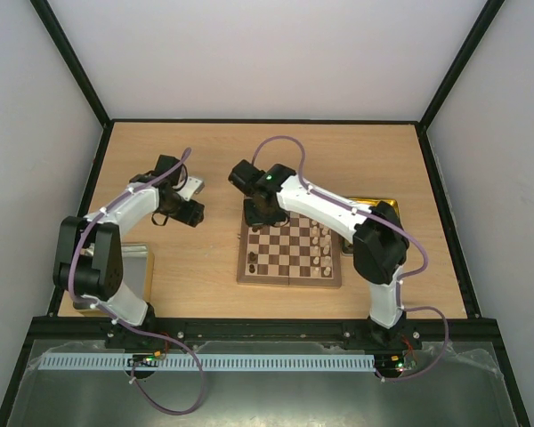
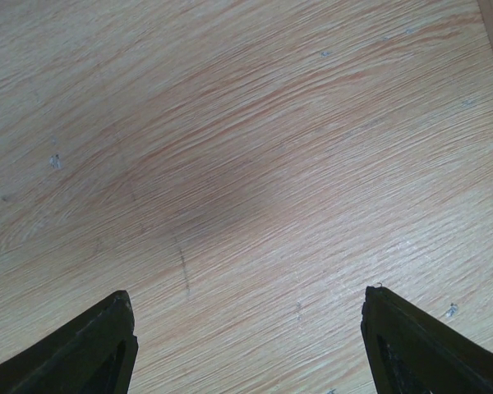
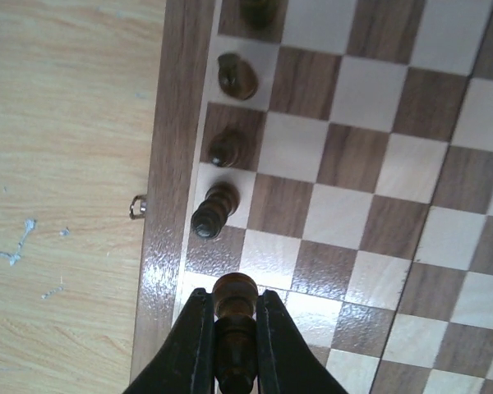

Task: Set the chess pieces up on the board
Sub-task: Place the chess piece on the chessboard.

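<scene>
The board lies right of the table's middle. Pale cream chess pieces stand along its right side and dark ones along its left. My right gripper hangs over the board's far left corner. In the right wrist view it is shut on a dark brown piece, held above the edge column. Several dark pieces stand in that column beyond it. My left gripper is open and empty over bare table; its fingers frame only wood grain.
A shiny yellow tray lies behind the right arm, at the board's far right. A grey tray sits by the left arm's base. The board's mid-brown border has a small metal clasp on its side.
</scene>
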